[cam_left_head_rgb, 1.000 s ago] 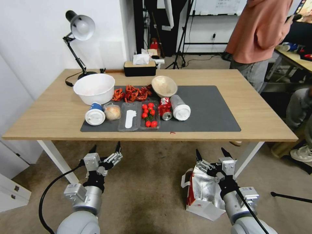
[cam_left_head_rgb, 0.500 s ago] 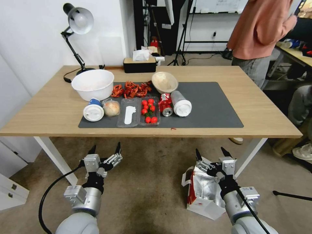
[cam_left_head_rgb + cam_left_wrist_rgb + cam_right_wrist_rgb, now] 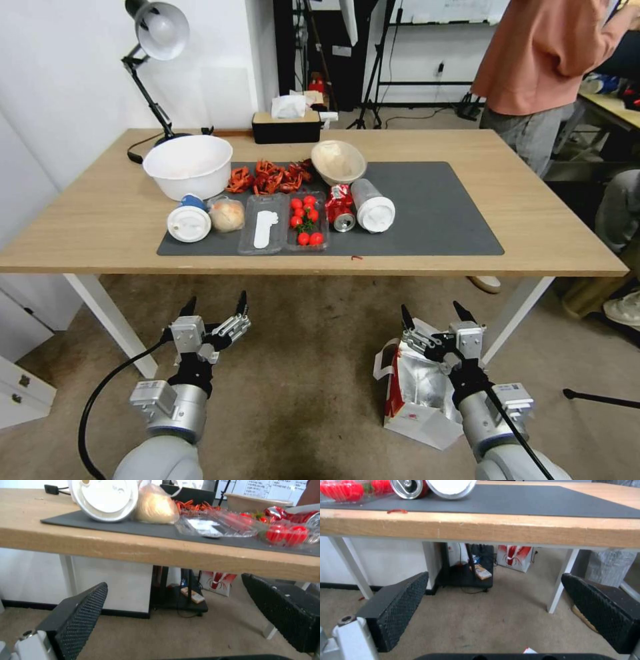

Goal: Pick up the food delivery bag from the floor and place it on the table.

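A dull brownish-grey carpeted floor (image 3: 300, 373) runs under a big rectangular light-wood table (image 3: 100, 220) with white legs and a dark grey mat (image 3: 433, 213), its left half crowded with a white bowl (image 3: 188, 167), lidded cups, a clear tray of cherry tomatoes (image 3: 305, 227) and a red drink can (image 3: 339, 210). The food delivery bag (image 3: 417, 393), a boxy white paper bag with red side panels and silver foil lining, stands on the floor just in front of the table's right leg, mouth open and its top crumpled.

The right gripper (image 3: 435, 319) hovers above the bag's far rim with jaws spread wide, gripping nothing; the left gripper (image 3: 215, 308) hangs over bare carpet well to the left, likewise spread and empty.

The bag looks light and soft: thin paper and foil that will likely buckle if pinched on a wall (the creased rim already suggests as much). The white handle loop (image 3: 381, 363) drooping at its left edge seems the soundest hold, or failing that the doubled top rim. Its contents cannot be seen, so its weight is a guess, and a one-sided lift may let it tilt and swing.
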You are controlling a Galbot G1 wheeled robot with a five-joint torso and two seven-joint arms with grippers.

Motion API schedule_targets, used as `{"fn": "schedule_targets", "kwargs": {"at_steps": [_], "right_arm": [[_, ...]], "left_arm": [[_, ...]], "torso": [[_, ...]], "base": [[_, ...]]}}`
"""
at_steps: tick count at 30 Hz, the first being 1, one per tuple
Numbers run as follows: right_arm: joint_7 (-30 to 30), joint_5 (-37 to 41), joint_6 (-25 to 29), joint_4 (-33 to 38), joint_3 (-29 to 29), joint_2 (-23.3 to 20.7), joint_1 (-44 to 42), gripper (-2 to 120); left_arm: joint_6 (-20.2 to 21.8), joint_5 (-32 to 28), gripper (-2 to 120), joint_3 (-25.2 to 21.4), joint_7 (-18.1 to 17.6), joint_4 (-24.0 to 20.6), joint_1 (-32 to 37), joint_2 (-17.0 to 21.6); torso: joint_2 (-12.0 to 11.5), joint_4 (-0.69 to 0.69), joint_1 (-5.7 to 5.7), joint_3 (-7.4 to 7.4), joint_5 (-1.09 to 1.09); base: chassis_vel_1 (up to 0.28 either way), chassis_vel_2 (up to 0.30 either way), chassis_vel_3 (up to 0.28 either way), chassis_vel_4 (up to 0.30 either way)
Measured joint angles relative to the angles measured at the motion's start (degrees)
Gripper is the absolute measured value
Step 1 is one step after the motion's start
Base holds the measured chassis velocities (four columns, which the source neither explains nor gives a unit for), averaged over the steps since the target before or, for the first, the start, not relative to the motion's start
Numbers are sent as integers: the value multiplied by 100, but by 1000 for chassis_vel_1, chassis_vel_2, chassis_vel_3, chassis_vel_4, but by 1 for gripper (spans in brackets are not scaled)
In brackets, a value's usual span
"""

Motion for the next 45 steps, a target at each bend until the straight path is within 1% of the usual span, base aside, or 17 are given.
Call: {"fn": "schedule_targets", "kwargs": {"at_steps": [2, 5, 6, 9, 11, 13, 19, 22, 23, 27, 29, 34, 37, 40, 45], "right_arm": [[-1, 0, 0, 3, 0, 0, -7, 100], [-2, 3, 0, 4, 0, -1, -11, 100], [-2, 3, 0, 4, 0, -1, -11, 100], [0, 3, 0, -19, -3, -3, 4, 100], [1, 3, 0, -27, -3, -4, 9, 100], [4, 5, 0, -45, -5, -10, 20, 100], [7, 18, -2, -74, -4, -14, 39, 100], [9, 46, -17, -103, -2, -44, 57, 100], [9, 46, -17, -103, -2, -44, 57, 100], [16, 60, -34, -137, 4, -54, 108, 100], [18, 61, -37, -145, 4, -53, 116, 100], [20, 62, -41, -160, 5, -46, 135, 100], [20, 62, -41, -161, 5, -44, 135, 100], [18, 61, -40, -168, 5, -32, 133, 100], [10, 51, -40, -167, 2, -15, 124, 100]], "left_arm": [[-7, 0, 100, 1, 0, 5, -1, 0], [-27, 0, 100, 5, -7, 20, -1, 0], [-27, 0, 100, 5, -7, 20, -1, 0], [-35, 11, 100, 4, -7, 45, -5, 1], [-37, 13, 100, 4, -7, 51, -7, 0], [-45, 24, 100, 7, -7, 78, -14, -6], [-58, 39, 100, 13, -22, 121, -33, -1], [-65, 40, 100, 25, -43, 158, -76, 11], [-65, 40, 100, 25, -43, 158, -76, 11], [-67, 39, 100, 39, -74, 197, -91, 8], [-68, 39, 100, 39, -76, 203, -91, 7], [-71, 34, 100, 25, -76, 207, -98, 21], [-71, 26, 100, 17, -76, 209, -103, 30], [-71, 24, 100, 10, -74, 214, -105, 37], [-71, 27, 100, 16, -71, 215, -105, 29]], "torso": [[-42, 0, -17, -24, 0], [-186, 0, -81, -107, 0], [-186, 0, -81, -107, 0], [-319, 0, -140, -180, 0], [-346, 0, -152, -195, 0], [-426, 0, -185, -244, 0], [-515, 0, -219, -297, 0], [-650, 0, -275, -376, 0], [-650, 0, -275, -376, 0], [-784, 0, -329, -456, 0], [-805, 0, -338, -467, 0], [-951, 0, -396, -556, 0], [-992, 0, -413, -580, 0], [-1096, 0, -458, -642, 0], [-1188, 0, -492, -697, 0]], "base": [[0, 0, 0, 0], [0, 0, 0, 0], [0, 0, 0, 0], [0, 0, 0, 0], [0, 0, 0, 0], [0, 0, 0, 0], [0, 0, 0, 0], [0, 0, 0, 0], [0, 0, 0, 0], [0, 0, 0, 0], [0, 0, 0, 0], [0, 0, 0, 0], [0, 0, 0, 0], [0, 0, 0, 0], [0, 0, 0, 0]]}}
